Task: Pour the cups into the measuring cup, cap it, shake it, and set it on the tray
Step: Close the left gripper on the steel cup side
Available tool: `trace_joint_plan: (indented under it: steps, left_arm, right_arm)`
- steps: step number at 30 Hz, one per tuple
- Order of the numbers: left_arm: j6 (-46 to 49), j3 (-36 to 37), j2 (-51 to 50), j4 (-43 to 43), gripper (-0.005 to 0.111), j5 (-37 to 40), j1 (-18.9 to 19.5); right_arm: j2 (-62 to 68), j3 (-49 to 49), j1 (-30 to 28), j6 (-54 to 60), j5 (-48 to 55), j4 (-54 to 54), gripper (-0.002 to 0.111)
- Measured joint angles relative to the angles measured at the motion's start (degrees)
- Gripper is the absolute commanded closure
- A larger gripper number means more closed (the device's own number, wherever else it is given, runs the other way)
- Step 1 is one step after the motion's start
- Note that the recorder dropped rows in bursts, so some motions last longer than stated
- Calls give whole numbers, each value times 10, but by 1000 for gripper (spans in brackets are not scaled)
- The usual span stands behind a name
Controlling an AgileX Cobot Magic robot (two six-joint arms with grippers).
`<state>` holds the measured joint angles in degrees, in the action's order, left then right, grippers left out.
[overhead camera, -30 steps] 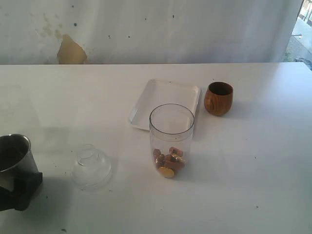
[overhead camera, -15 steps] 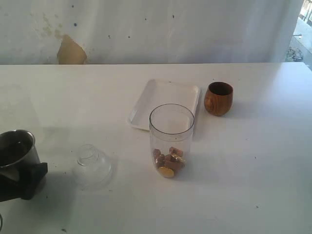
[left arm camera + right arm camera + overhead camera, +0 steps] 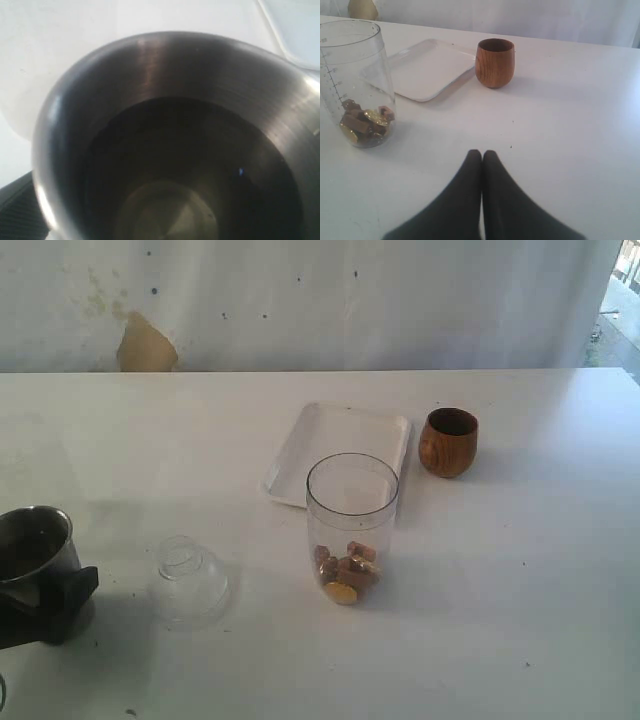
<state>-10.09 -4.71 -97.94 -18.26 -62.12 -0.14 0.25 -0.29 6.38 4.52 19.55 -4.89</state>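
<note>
Measuring cup (image 3: 352, 525) stands upright near the middle of the white counter (image 3: 520, 590), just in front of the tray (image 3: 335, 440), which is bare. None of these has shifted over the last second.

The change is at the left edge. The steel tumbler (image 3: 35, 545) has come a little way in from that edge together with the left claw (image 3: 50, 605), and over the last half second the pair has almost stopped. The tumbler is upright and, in the left wrist view, empty down to its bare bottom. Its share of the pouring looks done, and this reads as parking it out of the way. The left claw's jaws stand wide on either side of the tumbler. Whether they pinch it or merely flank it cannot be told.

The wooden cup (image 3: 447, 442) stands where it was, just beside the tray's right side, its contents hidden. It is probably the next to be poured. The right claw (image 3: 481, 156) is pressed fully closed on nothing, well apart from that cup, and would have to open first.

The clear lid (image 3: 188, 580) lies unmoved between the tumbler and the measuring cup, so capping is not yet begun. Brown chunks and gold pieces (image 3: 345, 572) sit heaped in the measuring cup's bottom.
</note>
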Motion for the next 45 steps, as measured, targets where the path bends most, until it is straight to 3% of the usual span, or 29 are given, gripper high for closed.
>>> trace_joint_plan:
  steps: [45]
  left_arm:
    - [23, 0, -20, 0, 2, -30, 0]
  right_arm:
    - [0, 0, 0, 0, 0, 0, 108]
